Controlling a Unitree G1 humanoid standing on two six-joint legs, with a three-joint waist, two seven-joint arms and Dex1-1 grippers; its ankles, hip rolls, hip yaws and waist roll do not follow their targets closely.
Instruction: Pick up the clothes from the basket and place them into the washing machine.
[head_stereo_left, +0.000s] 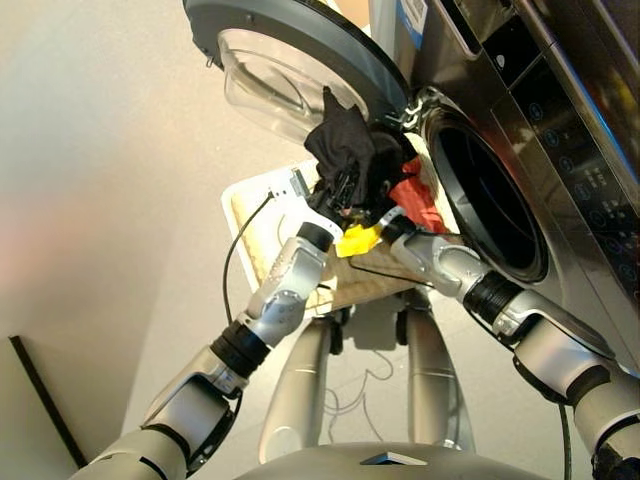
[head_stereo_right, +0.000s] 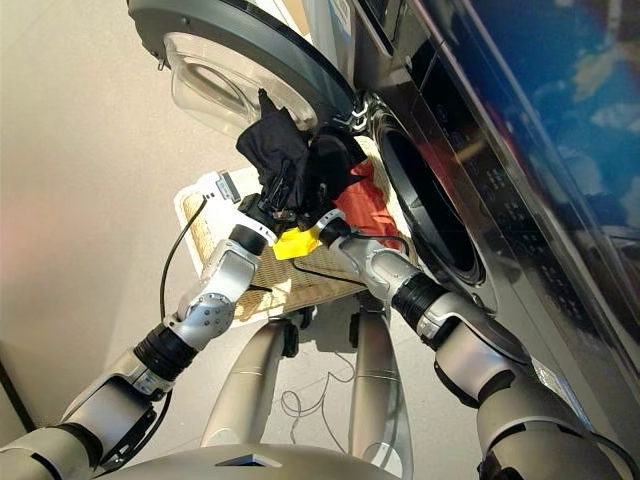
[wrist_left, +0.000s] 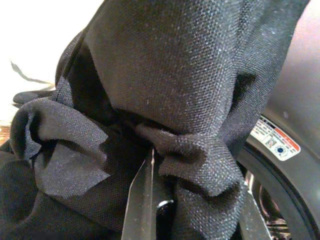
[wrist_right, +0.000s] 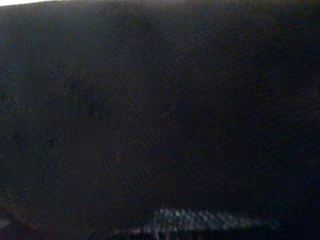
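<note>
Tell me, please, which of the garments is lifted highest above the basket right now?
The black garment: it is bunched up at the left gripper near the open door, while the coral red one hangs lower beside the drum mouth.

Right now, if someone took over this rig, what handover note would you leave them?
Left claw: shut on the black garment, held up by the open door.
Right claw: buried in dark cloth, grip cannot be told.
Red garment lies beside the claws, over the basket edge near the drum mouth.
Done: the black garment is lifted.
Left: nothing visibly in the washing machine; load everything.
</note>
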